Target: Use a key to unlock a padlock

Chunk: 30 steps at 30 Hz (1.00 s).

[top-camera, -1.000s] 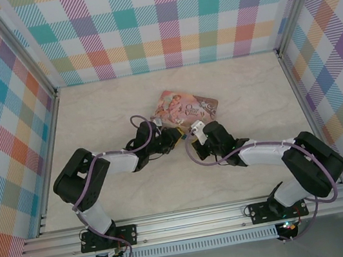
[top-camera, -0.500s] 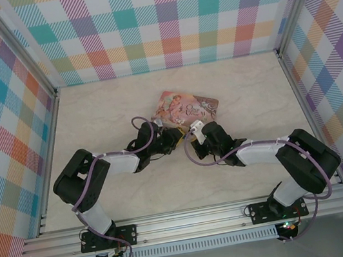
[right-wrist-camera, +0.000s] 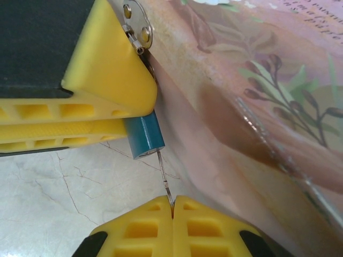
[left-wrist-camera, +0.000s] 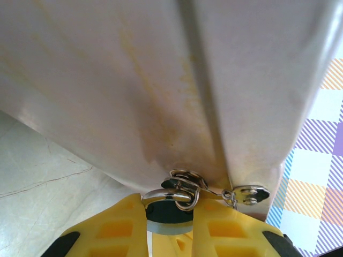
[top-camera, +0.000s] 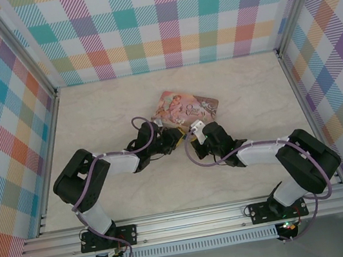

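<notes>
Top: left gripper (top-camera: 174, 138) and right gripper (top-camera: 192, 133) meet at tin (top-camera: 184, 108) edge | Left wrist: left jaws narrow, clamping padlock (left-wrist-camera: 167, 212) against tin | Right wrist: right jaws pinch key (right-wrist-camera: 164, 172), tip seemingly in padlock; turning and opening left.

In the top view we note bright, even light from above; shadows on the table (top-camera: 110, 112) are short and soft. In the left wrist view the tin (left-wrist-camera: 134, 80) sits too close for focus, blurred and faintly glossy. The right wrist view is sharper: the padlock (right-wrist-camera: 146, 136) shows a crisp sheen.
</notes>
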Motion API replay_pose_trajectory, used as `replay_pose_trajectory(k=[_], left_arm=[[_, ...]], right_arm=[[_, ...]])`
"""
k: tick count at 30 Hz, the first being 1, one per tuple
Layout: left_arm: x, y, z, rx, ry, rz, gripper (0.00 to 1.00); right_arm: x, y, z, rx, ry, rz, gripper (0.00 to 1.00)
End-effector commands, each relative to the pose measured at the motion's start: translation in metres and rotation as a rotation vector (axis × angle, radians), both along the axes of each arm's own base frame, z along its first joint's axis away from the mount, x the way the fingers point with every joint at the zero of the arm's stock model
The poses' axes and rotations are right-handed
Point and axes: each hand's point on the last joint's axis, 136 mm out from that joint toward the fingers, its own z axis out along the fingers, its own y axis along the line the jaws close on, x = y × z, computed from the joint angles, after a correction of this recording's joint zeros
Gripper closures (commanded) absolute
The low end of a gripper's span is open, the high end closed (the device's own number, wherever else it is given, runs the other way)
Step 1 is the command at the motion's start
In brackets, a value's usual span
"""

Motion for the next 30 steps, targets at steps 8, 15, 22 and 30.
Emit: replay_pose_trajectory(k=[8, 15, 22, 30], left_arm=[[0.001, -0.01, 0.025, -0.063, -0.054, -0.015, 0.86], [0.0, -0.011, 0.025, -0.066, -0.053, -0.016, 0.86], [-0.001, -0.011, 0.027, -0.072, -0.052, -0.024, 0.86], [-0.008, -0.014, 0.032, -0.091, -0.036, -0.058, 0.87]], right_arm=[[-0.002, 0.01, 0.025, 0.087, -0.053, 0.034, 0.96], [-0.005, 0.014, 0.019, 0.092, -0.029, 0.056, 0.96], [0.003, 0.014, 0.021, 0.111, -0.053, 0.02, 0.96], [0.017, 0.018, 0.041, 0.187, -0.151, 0.053, 0.96]])
